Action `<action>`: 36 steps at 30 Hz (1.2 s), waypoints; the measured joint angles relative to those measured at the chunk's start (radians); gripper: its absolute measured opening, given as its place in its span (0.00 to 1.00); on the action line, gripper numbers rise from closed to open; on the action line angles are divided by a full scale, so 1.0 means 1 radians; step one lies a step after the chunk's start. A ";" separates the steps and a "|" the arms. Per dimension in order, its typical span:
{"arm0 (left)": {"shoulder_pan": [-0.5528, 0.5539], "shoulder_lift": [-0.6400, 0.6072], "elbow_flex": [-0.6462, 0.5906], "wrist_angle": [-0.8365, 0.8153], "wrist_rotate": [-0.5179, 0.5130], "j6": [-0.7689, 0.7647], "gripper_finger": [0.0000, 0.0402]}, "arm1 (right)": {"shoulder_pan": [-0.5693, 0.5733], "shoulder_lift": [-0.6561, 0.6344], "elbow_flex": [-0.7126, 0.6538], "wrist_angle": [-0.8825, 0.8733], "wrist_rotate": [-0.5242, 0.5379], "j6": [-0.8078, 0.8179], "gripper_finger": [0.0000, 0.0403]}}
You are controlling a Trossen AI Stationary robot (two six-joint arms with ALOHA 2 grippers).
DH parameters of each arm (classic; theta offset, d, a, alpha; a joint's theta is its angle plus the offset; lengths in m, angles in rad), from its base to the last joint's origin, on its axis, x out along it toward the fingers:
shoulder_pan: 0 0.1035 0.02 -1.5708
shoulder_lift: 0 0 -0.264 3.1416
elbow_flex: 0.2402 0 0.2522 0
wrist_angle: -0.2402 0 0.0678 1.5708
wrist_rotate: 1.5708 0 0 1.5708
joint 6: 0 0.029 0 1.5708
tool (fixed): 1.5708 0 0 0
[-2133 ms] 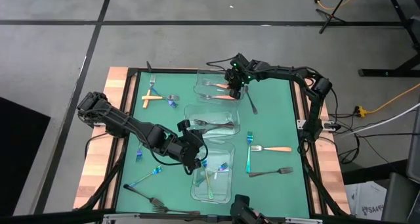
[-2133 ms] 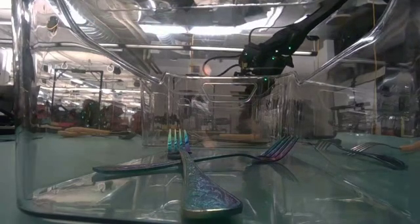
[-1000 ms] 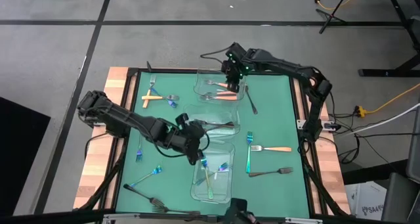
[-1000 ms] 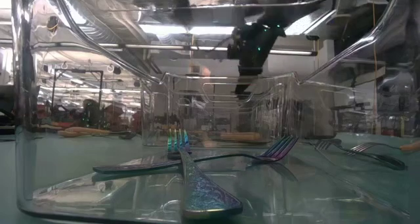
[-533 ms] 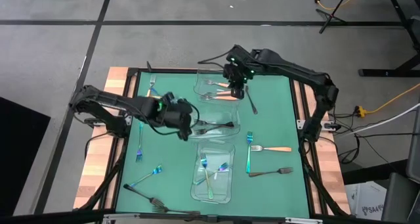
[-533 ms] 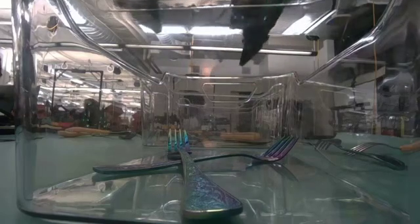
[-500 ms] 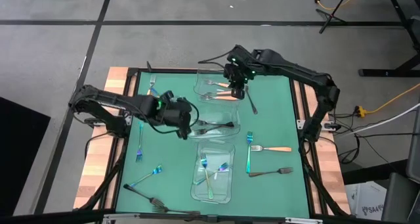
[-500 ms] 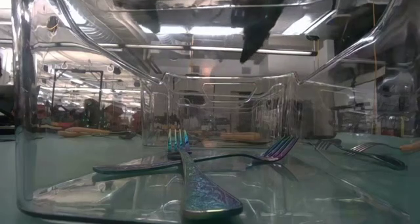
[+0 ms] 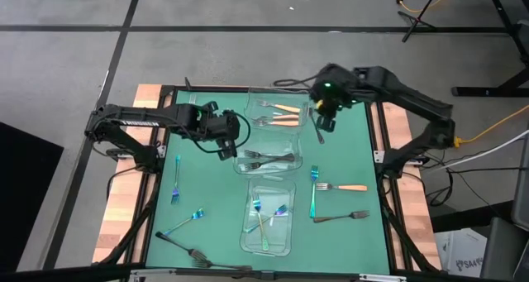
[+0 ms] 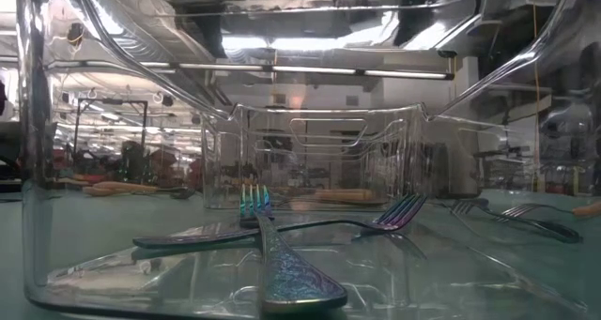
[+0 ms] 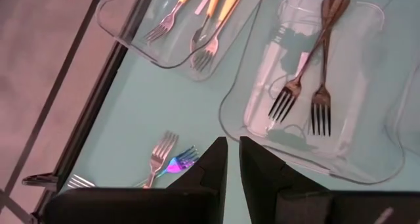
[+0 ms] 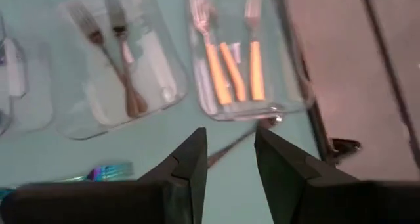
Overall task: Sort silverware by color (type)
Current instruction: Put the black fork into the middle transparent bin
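Left gripper [image 9: 227, 150] hovers beside the middle tray [image 9: 267, 156], jaws narrow and empty. Right gripper [image 9: 321, 121] hangs over a dark fork [image 9: 317, 130], jaws wider, empty.

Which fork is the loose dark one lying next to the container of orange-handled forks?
Find the clear container at the green mat's far end, holding orange-handled forks. Just off its right side, under the right gripper, a dark fork lies loose on the mat. It alone there is all dark and outside a container.
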 joint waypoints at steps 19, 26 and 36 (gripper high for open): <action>0.002 0.001 0.000 0.064 0.004 -0.001 0.08 | -0.293 -0.371 -0.792 0.558 0.007 0.173 0.29; 0.001 0.001 0.000 0.064 0.024 -0.001 0.08 | -0.343 -0.290 -0.994 0.894 -0.062 0.188 0.29; 0.001 0.001 0.000 0.064 0.026 -0.002 0.08 | -0.341 -0.066 -1.023 1.078 -0.068 0.216 0.29</action>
